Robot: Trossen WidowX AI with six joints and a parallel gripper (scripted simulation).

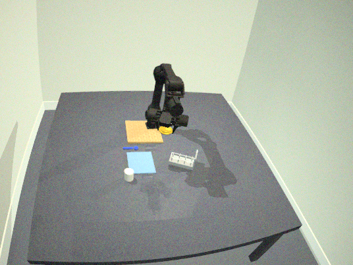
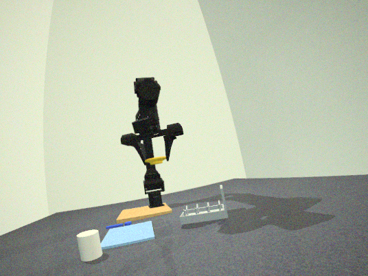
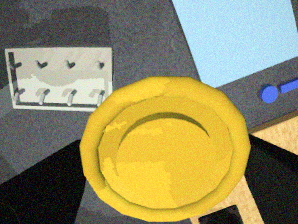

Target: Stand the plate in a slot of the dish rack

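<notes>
The yellow plate (image 1: 165,130) (image 2: 156,160) (image 3: 165,175) is in the air, high above the table and roughly level, with its hollow side towards the wrist camera. My gripper (image 1: 166,129) (image 2: 156,161) (image 3: 164,147) is shut on the plate, one finger at each opposite side of its rim. The pale grey dish rack (image 1: 181,165) (image 2: 204,218) (image 3: 56,80) stands on the table, lower and to the right of the gripper in the top view. Its slots between the short rails hold nothing, and one tall post rises at its right end.
A wooden board (image 1: 141,135) (image 2: 139,213) lies near the arm's base. A blue spoon (image 1: 130,148) (image 2: 117,226) (image 3: 269,93) lies between it and a light blue mat (image 1: 141,162) (image 2: 130,234) (image 3: 240,35). A white cup (image 1: 129,175) (image 2: 89,245) stands at the mat's near left corner.
</notes>
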